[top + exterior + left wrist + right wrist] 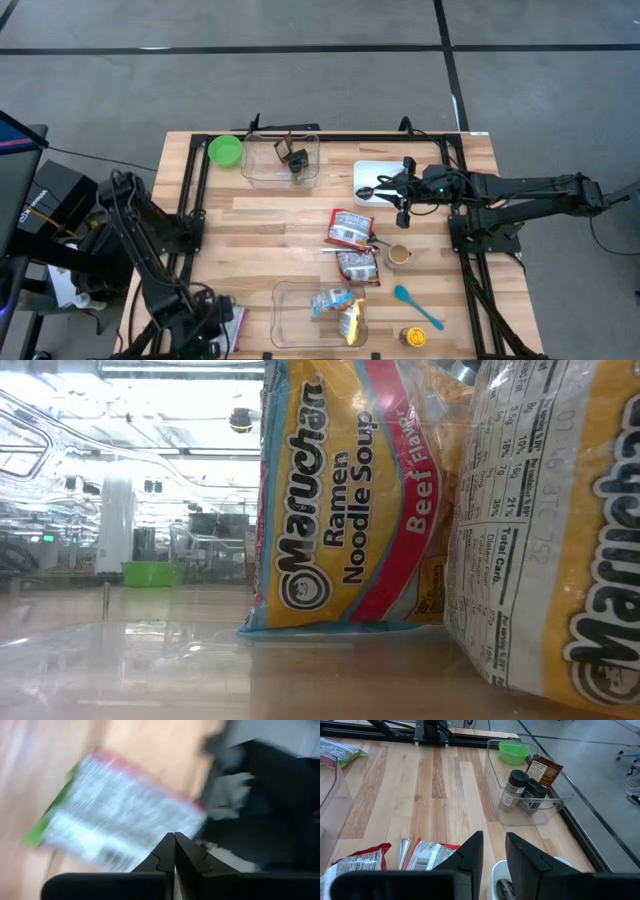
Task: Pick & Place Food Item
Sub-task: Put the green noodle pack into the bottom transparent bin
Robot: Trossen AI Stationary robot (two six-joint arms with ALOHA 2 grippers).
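Gripping | left hand pressed together, empty, lower left of high frame beside green-edged foil food packet | right hand slightly spread over white tray | advice: reopen, straddle packet edge.

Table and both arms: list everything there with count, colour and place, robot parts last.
green bowl: one, far left corner.
far clear bin: one, far edge, holding two spice jars and a brown packet.
white plate: one, under the right gripper.
red-and-white packets: two, table centre.
cup: one, tan, beside the packets.
teal spoon: one, near right.
yellow-lidded jar: one, near edge.
near clear bin: one, holding ramen packs.
left gripper: shut, near left corner.
right gripper: slightly open, over the plate.
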